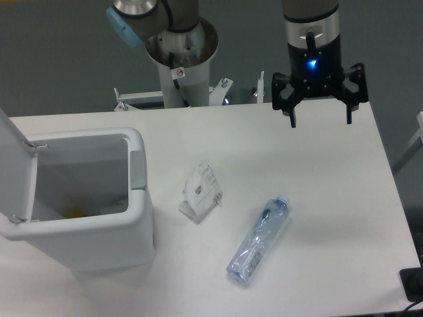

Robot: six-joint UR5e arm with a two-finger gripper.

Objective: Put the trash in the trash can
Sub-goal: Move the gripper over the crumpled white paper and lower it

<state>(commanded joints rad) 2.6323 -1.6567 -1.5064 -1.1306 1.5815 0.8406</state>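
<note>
Fixed view from high above the near edge, tilted steeply down and facing the far side. Takes in nearly the whole white table [317, 198], cut off at the near and left edges; grey floor beyond. Arm base [178, 59] far centre. Apparently mounted at moderate distance. Only one view, nothing shared.

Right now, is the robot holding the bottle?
No. The bottle lies on the table, and the gripper hangs open and empty above the far edge.
</note>
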